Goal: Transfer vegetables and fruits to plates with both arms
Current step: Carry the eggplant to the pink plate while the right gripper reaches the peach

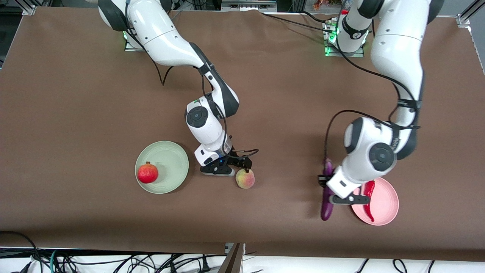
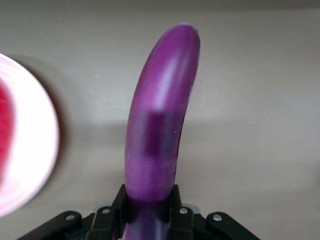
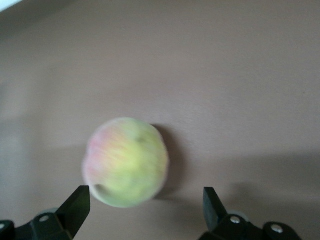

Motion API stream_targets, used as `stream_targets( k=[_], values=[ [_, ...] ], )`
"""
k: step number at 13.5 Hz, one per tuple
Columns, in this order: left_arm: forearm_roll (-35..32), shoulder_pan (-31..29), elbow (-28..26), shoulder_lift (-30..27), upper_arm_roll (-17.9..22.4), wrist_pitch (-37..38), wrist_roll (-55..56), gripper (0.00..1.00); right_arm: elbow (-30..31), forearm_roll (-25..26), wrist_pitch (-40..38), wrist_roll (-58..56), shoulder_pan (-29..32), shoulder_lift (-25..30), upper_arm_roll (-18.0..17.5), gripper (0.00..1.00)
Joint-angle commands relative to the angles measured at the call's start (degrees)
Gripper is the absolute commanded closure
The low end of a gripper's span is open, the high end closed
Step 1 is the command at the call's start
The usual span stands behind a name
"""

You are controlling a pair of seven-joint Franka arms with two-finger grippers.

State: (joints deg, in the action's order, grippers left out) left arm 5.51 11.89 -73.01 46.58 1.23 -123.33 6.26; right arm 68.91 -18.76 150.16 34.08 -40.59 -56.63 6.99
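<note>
The left claw [image 1: 329,181] was clamped on the eggplant [image 1: 326,197] near its stem end; the eggplant's long axis ran toward the front camera, and the pink plate [image 1: 384,212] lay just beside it, toward the left arm's end of the surface [image 1: 75,113], so the coming carry looked a short sideways one, with the fruit's length needing to be turned or centred to sit within the rim; the eggplant was already lifted clear of the surface. The chili [image 1: 369,199] already lay on that plate, leaving room beside it.

The right claw [image 1: 242,166] stood wide open and empty, low over the peach [image 1: 245,178]; in the right wrist view the peach [image 3: 125,162] sat closer to one fingertip [image 3: 77,202] than the other, so it was not yet centred. The green plate [image 1: 172,161], with the pomegranate [image 1: 147,173] on it, lay near the peach toward the right arm's end.

The brown surface around was bare and flat.
</note>
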Motion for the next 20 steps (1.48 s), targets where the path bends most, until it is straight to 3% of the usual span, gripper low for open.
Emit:
stream_targets(
  k=[1, 7, 11, 12, 13, 14, 15, 16, 17, 20],
  values=[
    [-1.6, -4.6, -1.3, -0.9, -1.3, 0.3, -9.6, 1.00, -2.1, 1.1, -0.8, 2.1, -0.3, -0.6, 0.7, 0.00],
    [-1.6, -12.8, -3.0, -0.3, -0.9, -0.2, -24.1, 1.00, -2.9, 1.1, 9.4, 1.9, 0.4, -5.4, 0.7, 0.00],
    [-1.4, -15.4, -5.0, 0.0, -0.9, -1.6, -27.9, 1.00, -3.0, 0.8, 10.9, 2.1, -0.1, -6.2, 0.5, 0.00],
    [-1.5, -16.0, -4.9, 0.2, -0.9, -2.2, -28.6, 1.00, -3.0, 0.7, 10.9, 2.0, -0.1, -6.0, 0.5, 0.07],
    [-1.4, -16.1, -5.0, 0.6, -0.9, -3.1, -29.1, 0.95, -3.0, 0.6, 10.7, 1.9, 0.1, -5.6, 0.5, 0.32],
    [-1.4, -16.0, -5.0, 1.1, -0.9, -4.2, -29.0, 0.76, -3.0, 0.1, 10.6, 1.9, 0.2, -4.7, 0.4, 0.57],
    [-0.8, -16.0, -4.9, 1.6, -0.9, -5.2, -29.0, 0.46, -2.9, -1.1, 10.3, 1.7, 0.5, -3.5, 0.4, 0.76],
    [0.0, -16.3, -4.9, 1.7, -1.0, -5.4, -28.9, 0.16, -2.6, -1.4, 8.3, 1.4, 1.0, -2.2, 0.6, 0.90],
    [1.8, -17.2, -4.7, 1.7, -1.0, -5.3, -28.9, 0.00, -2.6, -0.1, 4.2, 0.3, 1.9, -0.3, 0.8, 0.98],
    [5.9, -17.2, -4.1, 1.1, -1.0, -4.7, -27.9, 0.00, -2.6, -0.7, -8.3, -5.5, 5.2, 5.5, 1.4, 1.00]
  ],
)
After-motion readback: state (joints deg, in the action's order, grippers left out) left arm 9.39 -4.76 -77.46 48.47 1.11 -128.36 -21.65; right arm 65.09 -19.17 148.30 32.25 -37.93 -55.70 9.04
